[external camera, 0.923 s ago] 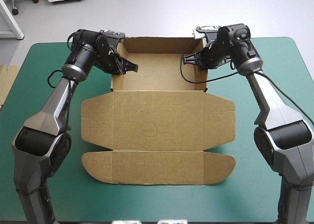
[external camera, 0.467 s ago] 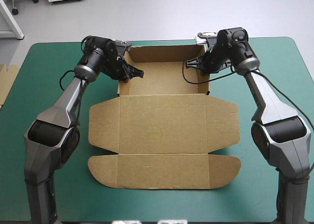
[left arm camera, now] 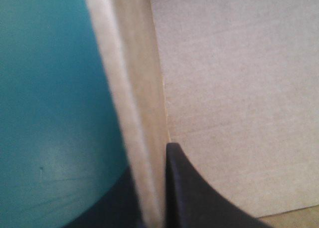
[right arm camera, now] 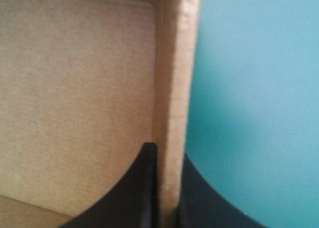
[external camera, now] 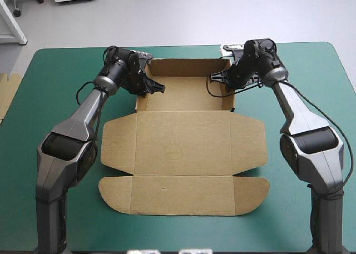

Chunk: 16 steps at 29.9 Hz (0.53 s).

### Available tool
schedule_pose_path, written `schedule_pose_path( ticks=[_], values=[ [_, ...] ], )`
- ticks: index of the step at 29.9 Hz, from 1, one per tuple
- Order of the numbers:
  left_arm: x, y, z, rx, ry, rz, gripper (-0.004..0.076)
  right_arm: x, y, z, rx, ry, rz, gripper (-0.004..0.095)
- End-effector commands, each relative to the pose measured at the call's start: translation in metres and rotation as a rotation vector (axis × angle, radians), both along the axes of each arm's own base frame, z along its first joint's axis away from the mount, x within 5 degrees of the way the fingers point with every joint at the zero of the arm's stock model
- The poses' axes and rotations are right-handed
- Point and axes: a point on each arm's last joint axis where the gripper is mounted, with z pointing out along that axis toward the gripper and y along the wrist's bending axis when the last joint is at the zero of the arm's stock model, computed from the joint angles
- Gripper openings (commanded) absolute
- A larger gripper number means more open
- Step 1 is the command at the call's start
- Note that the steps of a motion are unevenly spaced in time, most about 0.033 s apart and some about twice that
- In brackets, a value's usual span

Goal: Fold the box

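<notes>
- The box (external camera: 183,148) lies in the middle of the teal-green tabletop (external camera: 298,224). Its long axis runs from the near edge toward the far edge, and its inner face is up.
- Nearest is the front flap (external camera: 183,195), which has rounded corners and lies flat on the cover.
- Beyond it the lid panel (external camera: 183,137) also lies flat, with a wing spread out on each side.
- Farther on, the tray (external camera: 186,95) stands with its walls raised and opens upward. Its own long side runs left to right, close to the far edge.
- The left tool (external camera: 157,89) reaches over the tray's left wall (external camera: 139,101). In the left wrist view its black fingers (left arm camera: 192,193) are all but together with that wall pinched between them, one inside the tray and one outside over the cover.
- The right tool (external camera: 218,78) is clamped the same way on the right wall (external camera: 232,98). In the right wrist view the board stands upright between its fingers (right arm camera: 142,188), with the tray floor on one side and the cover on the other.
- The far wall (external camera: 183,66) stands upright between the two arms.
- A strip of board (external camera: 6,95) shows off the tabletop's left edge, well apart from the box.
</notes>
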Motion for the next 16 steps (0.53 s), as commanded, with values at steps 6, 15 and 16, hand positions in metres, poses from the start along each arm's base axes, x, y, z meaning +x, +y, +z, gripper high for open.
schedule_pose_path(
  ticks=[6,15,16],
  values=[
    [0.006,0.004,0.012,0.025,-0.091,-0.028,-0.0010,-0.007,-0.004,0.024,-0.001,-0.041,0.048,0.0001],
    [0.009,0.004,0.002,0.000,-0.050,-0.033,-0.0010,-0.007,-0.004,0.013,-0.005,-0.006,0.051,0.0001],
    [0.008,0.004,0.002,0.002,-0.043,-0.033,-0.0010,-0.007,-0.004,0.014,-0.003,-0.008,0.054,0.0001]
  ],
)
